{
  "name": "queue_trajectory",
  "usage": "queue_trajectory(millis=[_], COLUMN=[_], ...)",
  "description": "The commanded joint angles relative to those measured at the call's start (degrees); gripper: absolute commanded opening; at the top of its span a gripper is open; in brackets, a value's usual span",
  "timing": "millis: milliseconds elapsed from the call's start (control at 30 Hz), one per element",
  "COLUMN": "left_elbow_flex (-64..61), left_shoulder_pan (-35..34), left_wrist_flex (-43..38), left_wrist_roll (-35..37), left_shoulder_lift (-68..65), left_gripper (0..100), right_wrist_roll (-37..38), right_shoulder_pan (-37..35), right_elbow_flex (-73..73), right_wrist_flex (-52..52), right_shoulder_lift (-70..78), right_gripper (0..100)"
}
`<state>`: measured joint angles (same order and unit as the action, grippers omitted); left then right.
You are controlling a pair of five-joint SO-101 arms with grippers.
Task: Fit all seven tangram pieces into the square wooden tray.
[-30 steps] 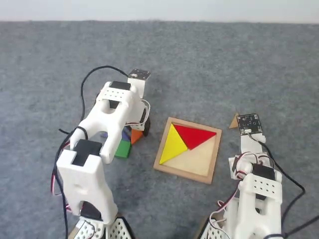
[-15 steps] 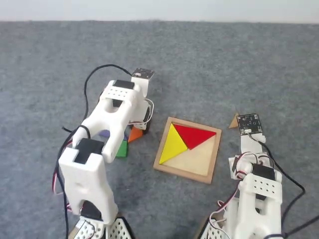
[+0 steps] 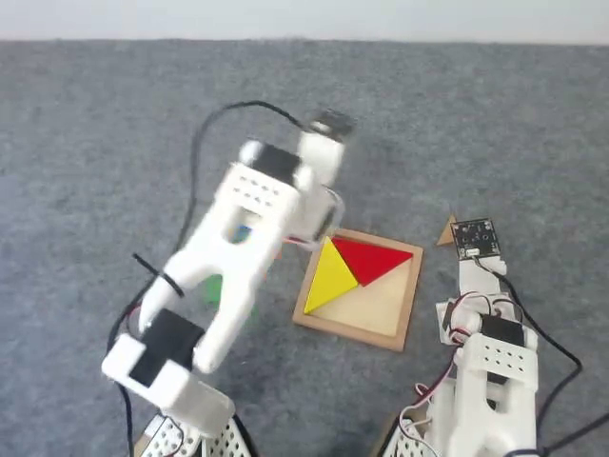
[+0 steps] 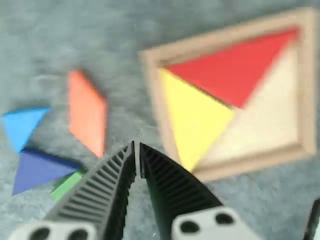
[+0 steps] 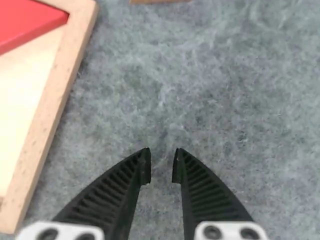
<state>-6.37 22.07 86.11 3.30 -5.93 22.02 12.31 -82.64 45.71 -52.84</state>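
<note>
Square wooden tray (image 3: 410, 300) lies on the grey felt-covered table (image 3: 495, 114), between the two arms. Two pieces are seated in it: a large red triangle (image 3: 376, 257) and a large yellow triangle (image 3: 331, 276), meeting along one edge. The rest of the tray floor shows bare wood.

Four pieces lie loose on the table on the left arm's side of the tray: an orange parallelogram (image 4: 87, 112), a light blue triangle (image 4: 21, 125), a dark blue triangle (image 4: 40, 167) and a green piece (image 4: 67, 184) partly hidden behind the tool.

Left tool (image 4: 136, 150) hangs above the table near the tray's corner, its fingers almost together with nothing between them. Right tool (image 5: 161, 167) sits over the table just beside the tray's right rim, its fingers slightly apart and holding nothing.
</note>
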Motion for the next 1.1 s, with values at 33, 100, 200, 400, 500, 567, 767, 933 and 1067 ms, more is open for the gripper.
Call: queue_trajectory(millis=[33,100,200,400,500,567,767,933,1067], left_elbow_flex=[-1.89,-3.91,-8.04,-11.91,-11.91,-11.91,-11.56,-7.69,-6.37], left_shoulder_pan=[-5.27,-8.88,-12.13,-12.75,-12.75,-12.75,-13.63,-16.79,-17.76], left_wrist_flex=[-6.51,-9.67,-14.15,-18.64,-19.96,-21.10,-22.24,-19.78,-19.34], left_wrist_roll=[0.70,-0.26,-2.90,-12.13,-14.51,-15.03,-15.21,-15.03,-14.95], left_shoulder_lift=[3.69,3.60,2.29,-4.66,-6.59,-8.00,-13.19,-15.21,-16.70], left_gripper=[1,3,9,17,18,18,18,18,18], right_wrist_roll=[0.70,0.70,0.70,0.70,0.70,0.70,0.70,0.70,0.70], right_shoulder_pan=[0.66,0.66,0.66,0.66,0.66,0.66,0.66,0.66,0.66], right_elbow_flex=[0.70,0.70,0.70,0.70,0.70,0.70,0.70,0.70,0.70], right_wrist_flex=[-0.92,-0.92,-0.92,-0.92,-0.92,-0.92,-0.92,-1.01,-1.01], right_shoulder_lift=[-1.36,-1.36,-1.36,-1.36,-1.36,-1.36,-1.36,-1.36,-1.36], right_gripper=[9.7,9.7,9.7,9.7,9.7,9.7,9.7,9.7,9.7])
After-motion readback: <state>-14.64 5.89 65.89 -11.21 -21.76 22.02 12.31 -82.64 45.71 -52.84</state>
